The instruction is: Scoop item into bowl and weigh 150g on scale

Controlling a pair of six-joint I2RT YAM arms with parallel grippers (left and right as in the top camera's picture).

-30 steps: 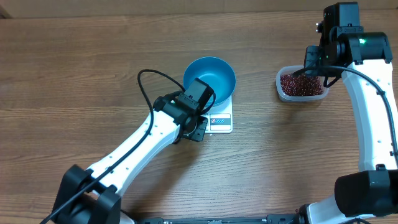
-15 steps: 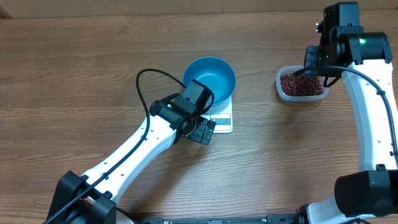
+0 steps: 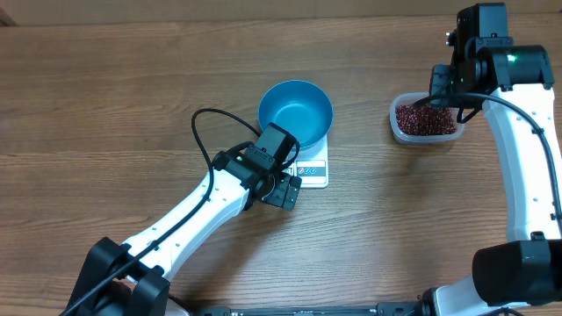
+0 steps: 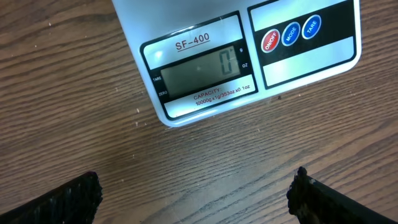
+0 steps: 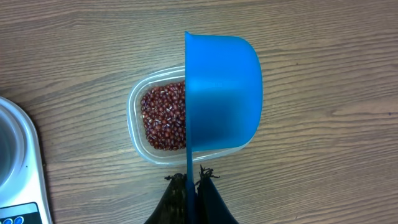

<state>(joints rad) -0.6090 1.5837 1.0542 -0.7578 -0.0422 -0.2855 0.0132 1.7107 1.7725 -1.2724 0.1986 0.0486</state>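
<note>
The blue bowl (image 3: 296,112) stands on the white scale (image 3: 312,168), and nothing lies inside it. In the left wrist view the scale's (image 4: 249,56) display reads 0. My left gripper (image 4: 194,199) hangs open over bare wood just short of the scale's display edge, holding nothing; the overhead view puts the left gripper (image 3: 285,189) at the scale's near-left corner. My right gripper (image 5: 191,186) is shut on the thin handle of a small blue scoop (image 5: 224,93), held on edge above the clear tub (image 5: 134,124) of red-brown beans (image 5: 163,118).
The tub (image 3: 426,119) sits at the far right of the wooden table (image 3: 132,88), about a hand's width from the scale. A black cable (image 3: 200,132) loops from the left arm over the table. The scale's corner (image 5: 18,168) shows at the right wrist view's left edge.
My left gripper has opened fully and stayed at the scale's edge. The bowl stays on the scale. The right arm has not moved.
</note>
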